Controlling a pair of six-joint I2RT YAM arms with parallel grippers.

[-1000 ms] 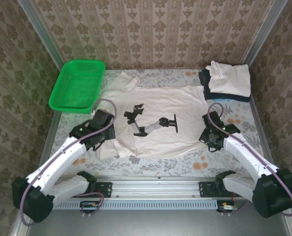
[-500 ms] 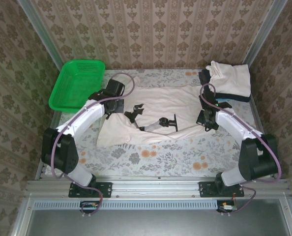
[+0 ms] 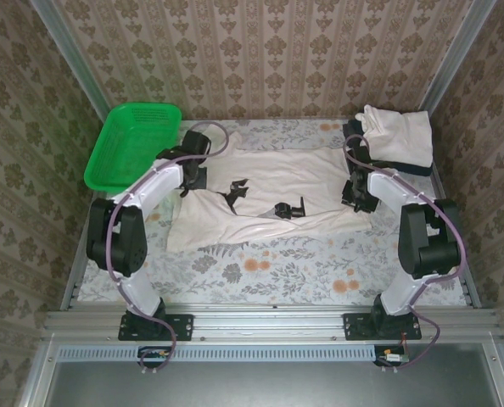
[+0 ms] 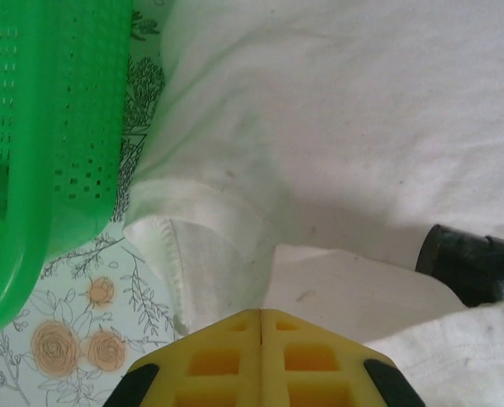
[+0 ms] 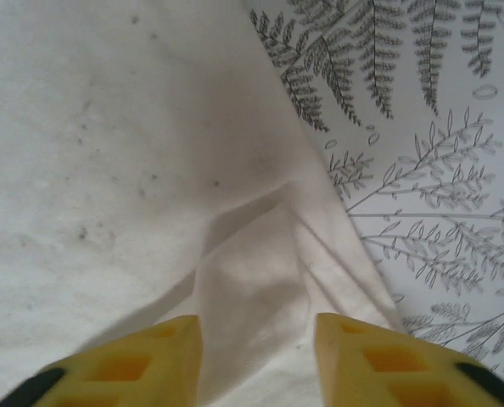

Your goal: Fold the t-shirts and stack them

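both outstretched over t-shirt: left arm, right arm

No readable text, 0 legible labels or numbers. Black graphic on the cream t-shirt: shapes only, no letters I can make out.

Overhead camera looks down from behind; 2 wrist cameras face the t-shirt closely.
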